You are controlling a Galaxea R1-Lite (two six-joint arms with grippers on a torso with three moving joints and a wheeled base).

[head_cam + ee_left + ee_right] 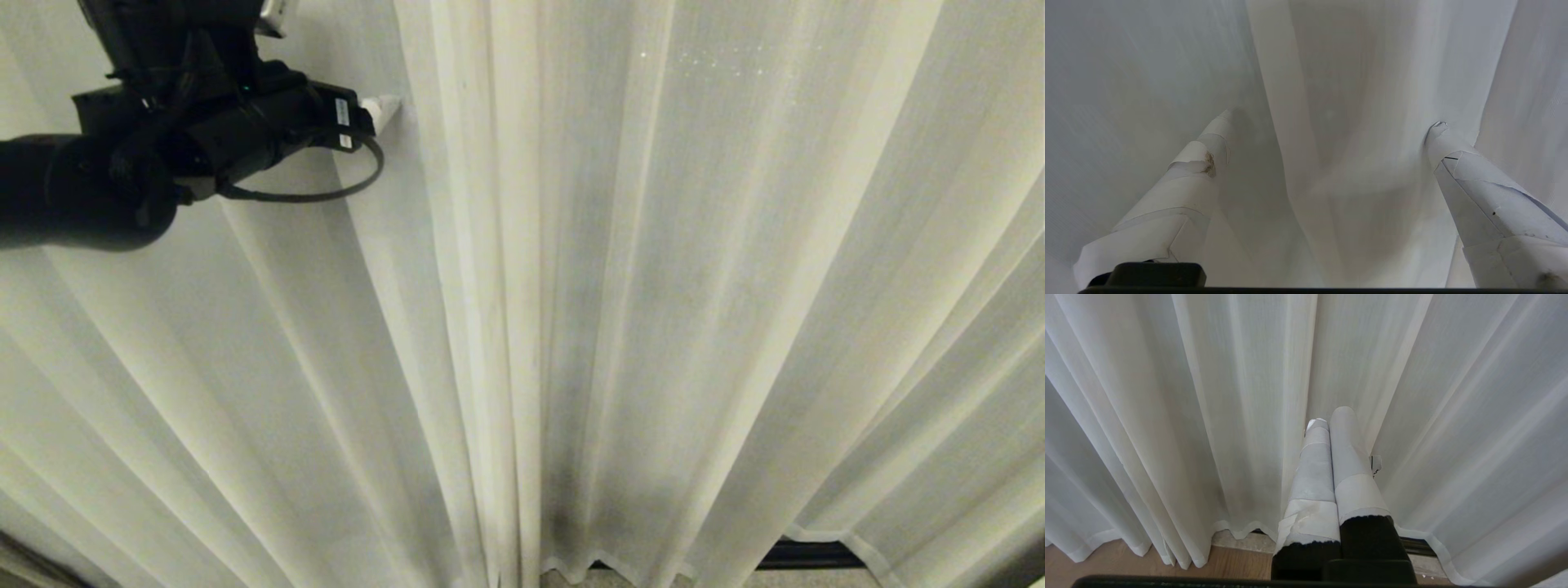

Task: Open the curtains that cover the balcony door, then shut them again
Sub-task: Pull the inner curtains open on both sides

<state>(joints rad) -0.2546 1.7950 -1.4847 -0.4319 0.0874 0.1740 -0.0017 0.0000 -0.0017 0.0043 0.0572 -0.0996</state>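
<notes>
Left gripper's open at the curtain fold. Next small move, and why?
Probably close the left gripper: its open fingers already press into the curtains on either side of a vertical fold, nothing is pinched yet, and the panels hang fully drawn.

Two tools (1331,122) (1329,416) (one spread), one run of curtains (653,286).

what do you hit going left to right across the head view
left arm → left hand, open, against the fabric → the curtains, with a bunch of tight pleats near the middle, then wider folds out to the right edge
</notes>
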